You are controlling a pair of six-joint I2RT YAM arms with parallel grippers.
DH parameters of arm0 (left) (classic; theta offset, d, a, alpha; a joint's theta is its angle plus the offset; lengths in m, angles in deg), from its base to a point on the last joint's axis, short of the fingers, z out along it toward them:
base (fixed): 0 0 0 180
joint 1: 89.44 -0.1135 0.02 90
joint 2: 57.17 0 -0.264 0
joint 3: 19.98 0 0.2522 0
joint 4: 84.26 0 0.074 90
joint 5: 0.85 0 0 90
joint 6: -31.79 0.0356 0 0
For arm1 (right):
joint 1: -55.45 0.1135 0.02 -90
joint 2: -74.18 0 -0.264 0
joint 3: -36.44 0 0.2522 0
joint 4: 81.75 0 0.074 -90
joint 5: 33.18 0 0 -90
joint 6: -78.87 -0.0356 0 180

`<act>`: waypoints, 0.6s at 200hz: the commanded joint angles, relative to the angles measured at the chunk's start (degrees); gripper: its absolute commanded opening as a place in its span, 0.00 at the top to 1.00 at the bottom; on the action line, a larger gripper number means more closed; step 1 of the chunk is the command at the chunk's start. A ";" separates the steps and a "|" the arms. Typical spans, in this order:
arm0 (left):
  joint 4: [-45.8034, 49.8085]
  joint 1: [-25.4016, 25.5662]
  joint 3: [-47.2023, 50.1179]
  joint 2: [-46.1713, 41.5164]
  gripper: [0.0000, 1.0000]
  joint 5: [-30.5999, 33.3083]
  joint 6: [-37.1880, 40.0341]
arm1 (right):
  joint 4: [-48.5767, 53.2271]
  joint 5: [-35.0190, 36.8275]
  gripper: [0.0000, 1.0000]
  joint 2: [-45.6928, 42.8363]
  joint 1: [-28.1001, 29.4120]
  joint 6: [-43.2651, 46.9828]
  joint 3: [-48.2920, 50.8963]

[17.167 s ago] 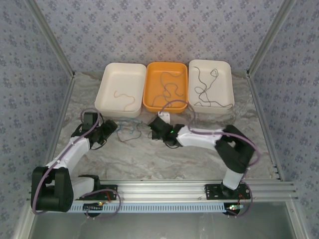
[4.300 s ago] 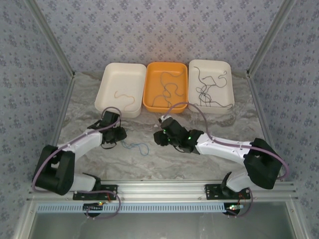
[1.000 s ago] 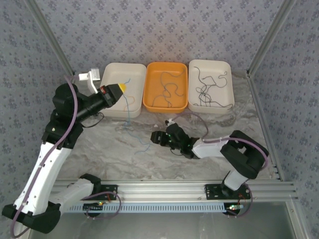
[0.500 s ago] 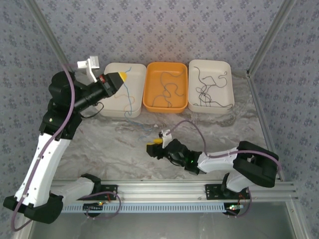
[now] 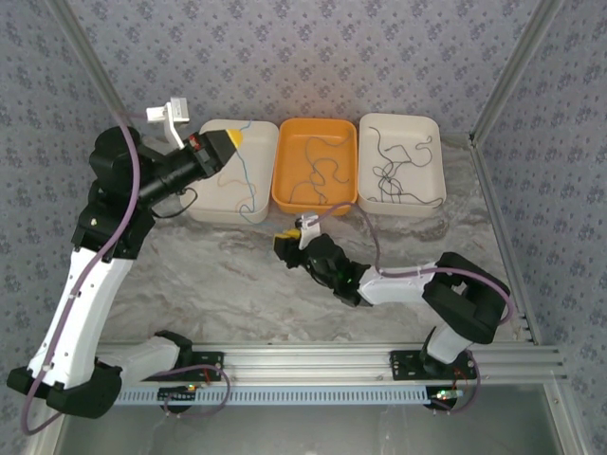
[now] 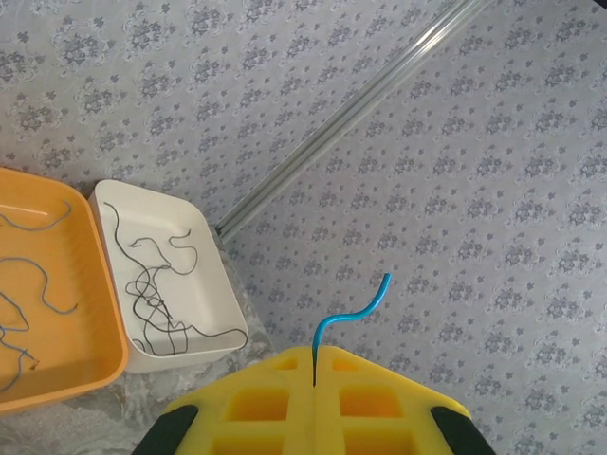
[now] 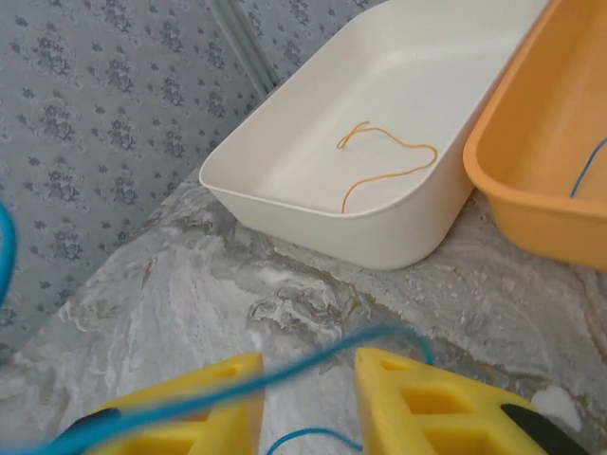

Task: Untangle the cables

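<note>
While the left arm stands raised, its left hand [image 5: 230, 142] hangs above the white tray [image 5: 204, 180] that sits just left of the orange tray [image 5: 285, 190], well clear of the worktop [image 5: 190, 275]. Seen from the left wrist, its two yellow fingers [image 6: 256, 408] are pressed flat together and pinch the blue cable [image 6: 317, 334] in the seam between them, with a short curled end sticking up past the tips. From above, the rest of that strand drops from the fingers across the white tray and trails towards the worktop in front of the orange tray. Above the worktop, just in front of the orange tray's near left corner, hangs the right hand [image 5: 285, 243]. Its yellow fingers [image 7: 427, 403] stand spread with a clear gap, and a blurred length of the blue cable runs across that gap; whether either finger touches it I cannot tell. Inside the orange tray lie several thin blue strands [image 5: 318, 171], loosely curled. One tan cable [image 7: 400, 138] rests alone on the floor of the white tray left of the orange tray. To the right of the orange tray, touching it, a second white tray [image 5: 432, 142] holds black cables [image 5: 394, 180], some crossing one another near its middle.
</note>
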 commanded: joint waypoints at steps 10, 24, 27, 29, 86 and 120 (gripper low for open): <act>0.37 0.07 -5.97 2.74 1.00 0.86 1.06 | 1.82 -0.27 0.72 0.87 -2.09 -1.26 0.28; 0.30 0.02 -8.19 4.53 1.00 0.82 0.80 | 2.05 -0.97 0.71 0.99 -3.12 -1.30 0.26; 0.24 -0.02 -8.61 5.01 1.00 0.85 0.72 | 2.05 -1.35 0.71 0.96 -3.37 -1.29 0.17; 0.16 0.03 -8.92 5.23 1.00 0.83 0.69 | 2.05 -1.56 0.72 1.00 -3.56 -1.22 0.09; -4.66 -1.01 -18.32 16.29 1.00 5.43 0.69 | 10.65 -4.29 1.00 -1.18 -7.25 -0.04 -3.61; -11.44 -2.77 -28.97 28.22 1.00 6.40 -2.02 | 17.41 -5.82 1.00 -2.97 -7.49 1.77 -3.45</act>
